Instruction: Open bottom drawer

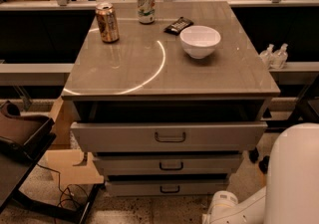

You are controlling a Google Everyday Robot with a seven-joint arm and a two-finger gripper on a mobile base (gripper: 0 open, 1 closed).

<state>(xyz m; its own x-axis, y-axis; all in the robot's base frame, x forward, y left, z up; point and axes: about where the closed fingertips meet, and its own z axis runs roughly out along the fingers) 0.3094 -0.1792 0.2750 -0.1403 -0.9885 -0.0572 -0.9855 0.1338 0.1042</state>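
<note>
The bottom drawer (167, 187) is the lowest, narrowest grey front of the cabinet, with a small dark loop handle (170, 189). It sits set back under the middle drawer (169, 164), and the top drawer (169, 136) juts out furthest. My gripper is out of view. Only my white arm (294, 178) and a rounded joint (223, 205) show at the bottom right, to the right of and below the bottom drawer.
On the cabinet top (149, 68) stand a copper can (107, 22), a green-white can (145, 5), a dark packet (178, 25) and a white bowl (200, 41). A dark chair (20, 138) and cardboard (70, 166) are at the left. Two small bottles (274, 56) are at the right.
</note>
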